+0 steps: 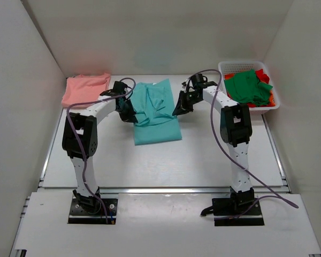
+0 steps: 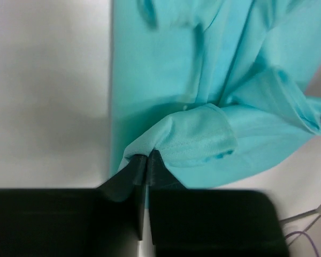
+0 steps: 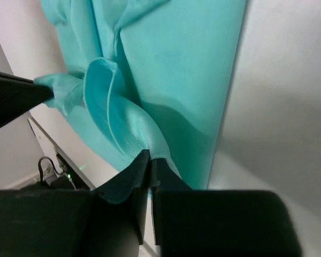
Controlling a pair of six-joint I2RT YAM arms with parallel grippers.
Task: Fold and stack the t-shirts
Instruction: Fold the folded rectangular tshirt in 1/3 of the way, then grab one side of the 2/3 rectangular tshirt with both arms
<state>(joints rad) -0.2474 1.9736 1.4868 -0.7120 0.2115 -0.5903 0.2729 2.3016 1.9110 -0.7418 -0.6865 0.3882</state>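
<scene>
A teal t-shirt [image 1: 156, 115] lies partly folded in the middle of the table. My left gripper [image 1: 129, 115] is shut on its left edge, a hemmed fold of teal cloth [image 2: 195, 140] rising from my left gripper [image 2: 146, 157]. My right gripper [image 1: 177, 110] is shut on the shirt's right edge, cloth [image 3: 150, 69] bunched up from my right gripper [image 3: 150, 157]. A salmon-pink t-shirt [image 1: 84, 88] lies folded at the back left. Dark green [image 1: 249, 87] and red [image 1: 265, 75] t-shirts are heaped in the basket.
A white mesh basket [image 1: 232, 67] stands at the back right against the wall. White walls close in the table at the left, back and right. Purple cables run along both arms.
</scene>
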